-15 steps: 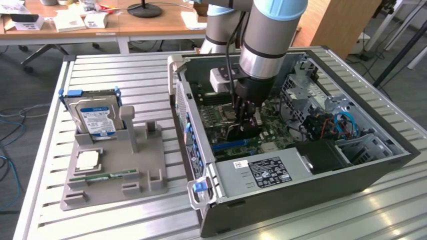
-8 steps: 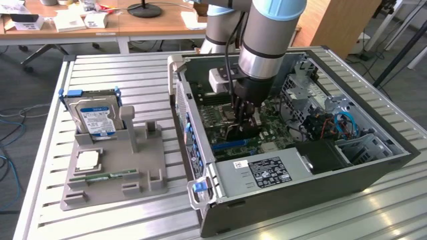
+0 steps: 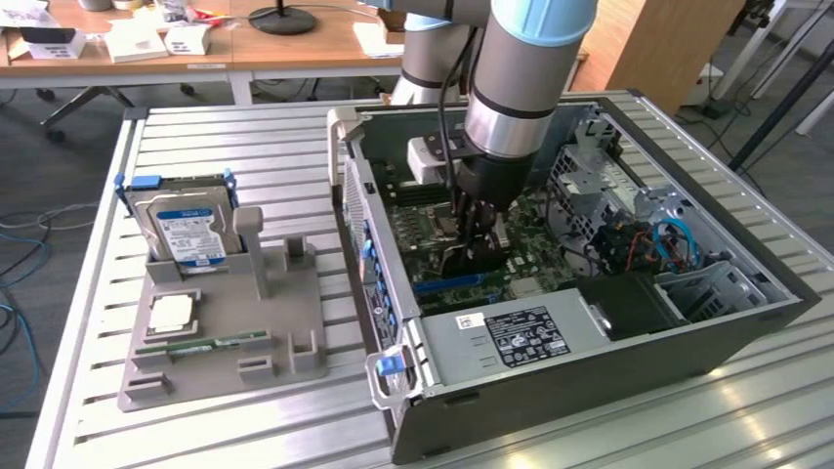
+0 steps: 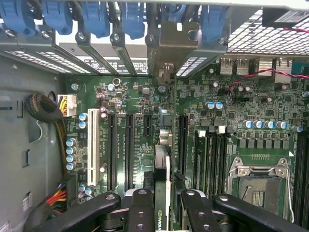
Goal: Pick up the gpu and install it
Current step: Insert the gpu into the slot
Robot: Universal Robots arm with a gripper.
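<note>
Gpu [image 4: 162, 186] hangs edge-on inside the computer case [image 3: 729, 322], pinched between half-closed jaws just above the motherboard [image 4: 231, 96], with what looks like its metal bracket [image 4: 170, 46] at the rear slot openings. Seating it well, I judge, calls for holding the card upright and parallel with the long black slots [image 4: 112, 145]. Room is tight: blue latches [image 4: 131, 19] crowd the bracket, and the CPU socket [image 4: 256, 186] lies near one side.
</note>
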